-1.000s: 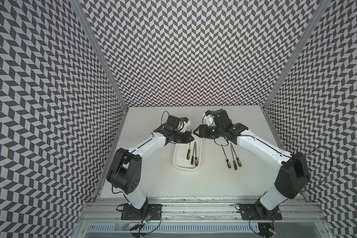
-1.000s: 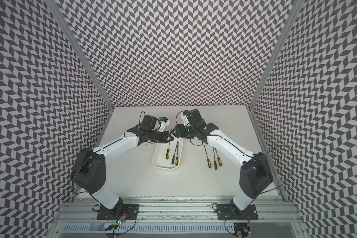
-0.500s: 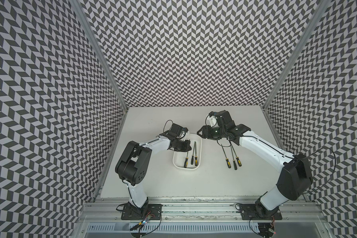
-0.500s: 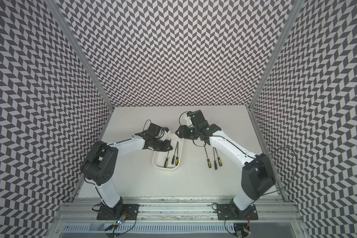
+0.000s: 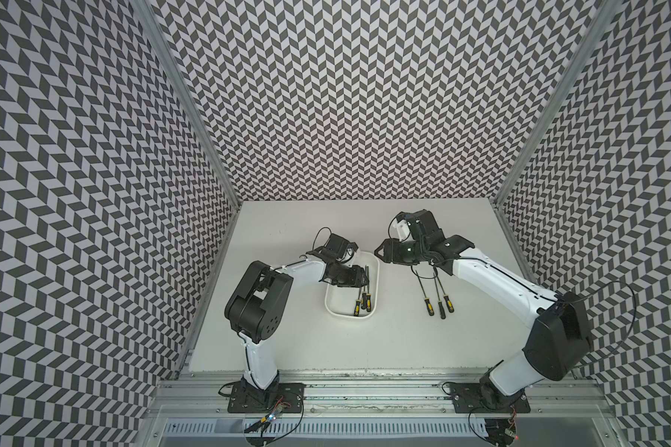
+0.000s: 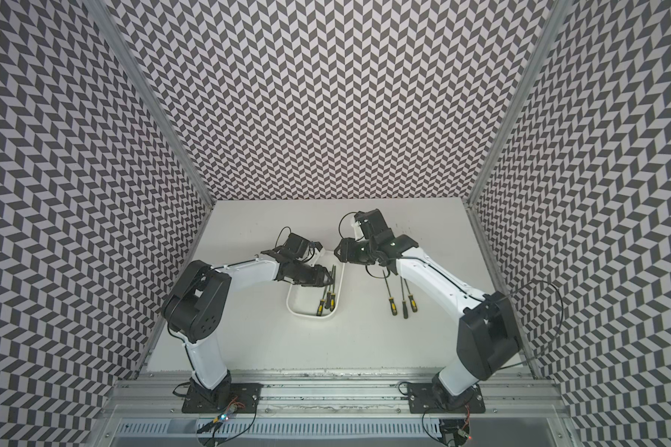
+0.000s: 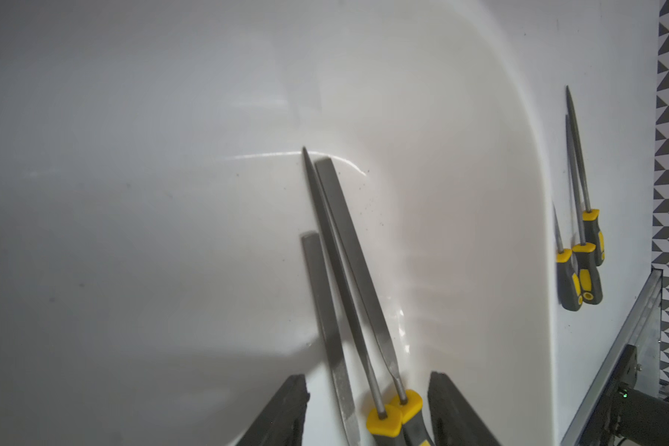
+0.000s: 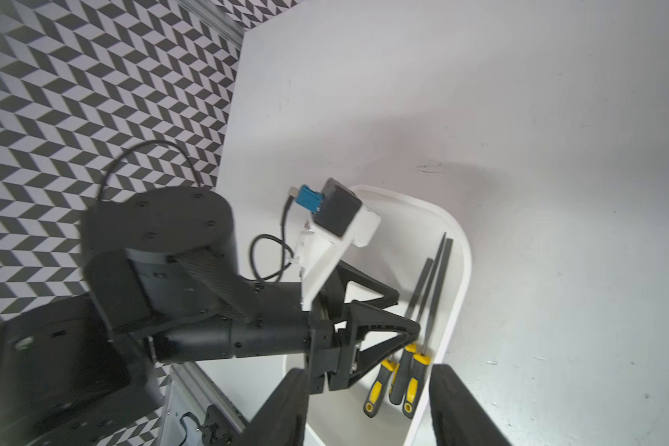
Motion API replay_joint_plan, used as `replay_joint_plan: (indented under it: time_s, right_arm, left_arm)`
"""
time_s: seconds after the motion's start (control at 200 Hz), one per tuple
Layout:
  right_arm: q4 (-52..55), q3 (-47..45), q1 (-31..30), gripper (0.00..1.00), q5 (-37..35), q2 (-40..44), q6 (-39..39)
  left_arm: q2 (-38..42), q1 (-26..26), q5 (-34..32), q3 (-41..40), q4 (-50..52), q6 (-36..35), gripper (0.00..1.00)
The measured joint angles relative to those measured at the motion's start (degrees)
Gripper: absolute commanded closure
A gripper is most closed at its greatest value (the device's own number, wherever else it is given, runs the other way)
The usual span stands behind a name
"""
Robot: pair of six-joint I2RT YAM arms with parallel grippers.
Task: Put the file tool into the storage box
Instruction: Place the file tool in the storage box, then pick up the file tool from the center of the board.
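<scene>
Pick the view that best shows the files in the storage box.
Right wrist view: the files lie nearly whole in the storage box. Left wrist view shows blades close, handles cropped. Both top views show them small, partly under the left gripper.

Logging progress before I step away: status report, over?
Left gripper open, low over storage box; right gripper open, empty. Three file tools in box, three loose files on table. Nothing else in the way.
</scene>
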State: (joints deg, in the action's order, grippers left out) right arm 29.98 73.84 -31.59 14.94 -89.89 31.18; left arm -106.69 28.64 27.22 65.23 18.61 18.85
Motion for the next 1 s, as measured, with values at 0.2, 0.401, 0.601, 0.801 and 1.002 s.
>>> replay_joint_plan:
  time_s: [0.2, 0.401, 0.601, 0.801, 1.002]
  right_arm:
    - [3.7, -6.9, 2.6, 0.48, -7.8, 1.1, -0.5]
    - [6.1, -11.9, 3.5, 0.49, -13.1, -1.4, -1.7]
    - [7.4, -12.5, 3.5, 0.49, -18.1, -5.9, -3.5]
    - [8.2, -15.0, 3.5, 0.5, -22.7, -6.1, -4.7]
    - [8.6, -19.8, 3.5, 0.5, -24.0, -5.4, -4.6]
  left_arm:
    - [5.2, 0.0, -1.9, 3.8, 1.7, 0.0, 0.42]
    - [11.1, -0.4, -3.7, 6.3, 1.5, -0.2, 0.41]
    - [11.5, -1.0, -3.6, 5.8, 1.6, -0.1, 0.41]
    - [11.5, -1.4, -3.6, 4.7, 1.6, 0.1, 0.41]
    - [11.5, -1.8, -3.6, 4.6, 1.6, 0.1, 0.41]
